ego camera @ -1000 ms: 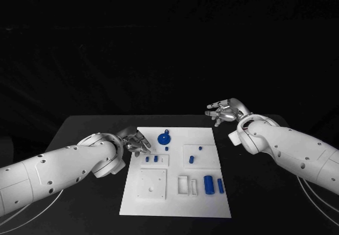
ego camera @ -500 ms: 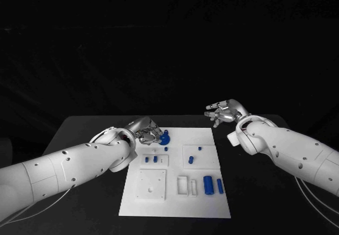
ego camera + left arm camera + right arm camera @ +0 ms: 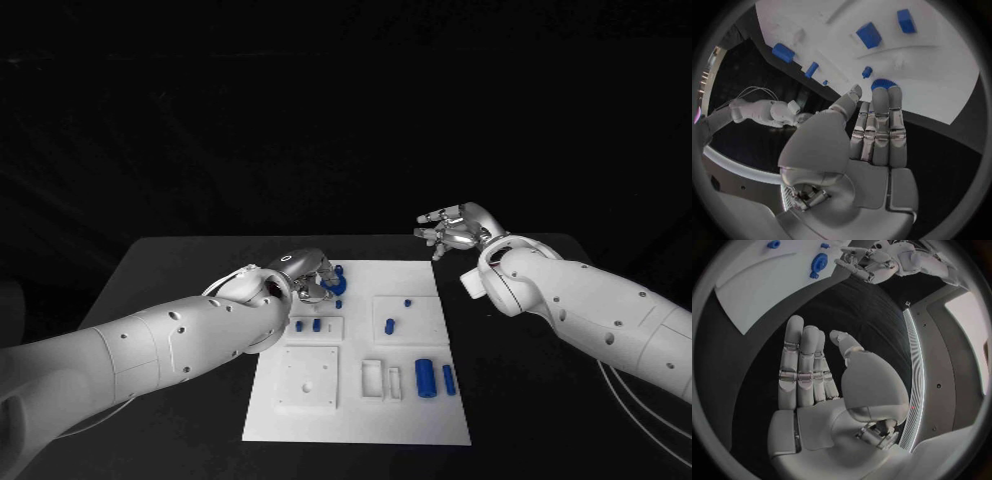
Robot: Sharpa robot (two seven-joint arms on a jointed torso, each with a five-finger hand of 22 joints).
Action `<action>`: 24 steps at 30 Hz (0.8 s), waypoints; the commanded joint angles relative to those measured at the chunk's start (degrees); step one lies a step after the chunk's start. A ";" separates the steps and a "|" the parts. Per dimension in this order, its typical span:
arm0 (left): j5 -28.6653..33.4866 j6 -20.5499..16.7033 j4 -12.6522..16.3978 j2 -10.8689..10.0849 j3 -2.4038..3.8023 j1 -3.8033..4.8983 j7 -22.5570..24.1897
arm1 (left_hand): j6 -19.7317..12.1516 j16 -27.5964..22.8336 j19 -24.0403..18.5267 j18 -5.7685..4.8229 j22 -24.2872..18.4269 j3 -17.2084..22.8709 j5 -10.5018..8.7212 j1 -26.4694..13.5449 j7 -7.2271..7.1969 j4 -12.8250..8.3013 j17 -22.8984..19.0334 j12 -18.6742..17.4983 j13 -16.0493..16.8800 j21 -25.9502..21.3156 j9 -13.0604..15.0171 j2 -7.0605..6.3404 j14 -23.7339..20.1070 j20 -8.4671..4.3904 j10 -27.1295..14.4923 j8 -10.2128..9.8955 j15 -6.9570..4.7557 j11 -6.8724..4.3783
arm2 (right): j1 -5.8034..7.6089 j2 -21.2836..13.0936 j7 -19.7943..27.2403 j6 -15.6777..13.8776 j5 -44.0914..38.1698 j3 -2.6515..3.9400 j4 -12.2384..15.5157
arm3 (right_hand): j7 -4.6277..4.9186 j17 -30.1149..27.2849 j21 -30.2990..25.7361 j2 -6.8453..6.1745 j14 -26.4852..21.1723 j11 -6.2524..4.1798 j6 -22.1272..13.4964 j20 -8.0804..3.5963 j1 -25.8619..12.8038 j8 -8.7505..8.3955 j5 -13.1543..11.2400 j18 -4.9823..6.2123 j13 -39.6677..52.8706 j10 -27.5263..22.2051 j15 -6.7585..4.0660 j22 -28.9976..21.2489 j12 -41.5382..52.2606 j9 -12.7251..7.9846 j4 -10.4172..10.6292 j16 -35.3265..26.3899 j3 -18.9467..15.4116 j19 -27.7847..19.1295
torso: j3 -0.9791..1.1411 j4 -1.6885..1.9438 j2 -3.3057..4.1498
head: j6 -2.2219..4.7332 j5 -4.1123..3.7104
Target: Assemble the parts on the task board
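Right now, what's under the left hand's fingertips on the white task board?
The left hand reaches over the white task board. A round ribbed blue part shows just past its fingertips, partly covered by them. Whether they touch it can't be told.

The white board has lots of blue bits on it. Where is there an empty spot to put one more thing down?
The task board is bare along its near edge, below the white square plate and the big blue cylinder. Its far right corner, beyond the small blue peg, is bare too. It is crowded at the far left, where the left hand reaches over the round blue part.
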 commanded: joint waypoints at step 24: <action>-6.51 5.52 -3.90 3.80 -1.44 -0.30 3.52 | -1.77 4.95 2.04 1.33 4.79 1.03 0.39 1.98 0.13 1.93 -0.26 -0.34 -0.11 -0.86 -0.30 0.33 -0.02 -0.49 -1.09 -0.37 -0.23 -0.24 | 0.00 -0.39 0.62 0.19 0.11 0.03 0.90 | 0.10 -0.08 -0.35 -0.39 -0.36 0.03 -1.30 0.33 -0.28 -0.09 -0.01 -0.30 -0.14 -0.48 0.01 0.45 0.37 -0.04 -0.32 -0.10 0.87 1.70 | -0.02 0.04 -0.03 | -0.16 -0.19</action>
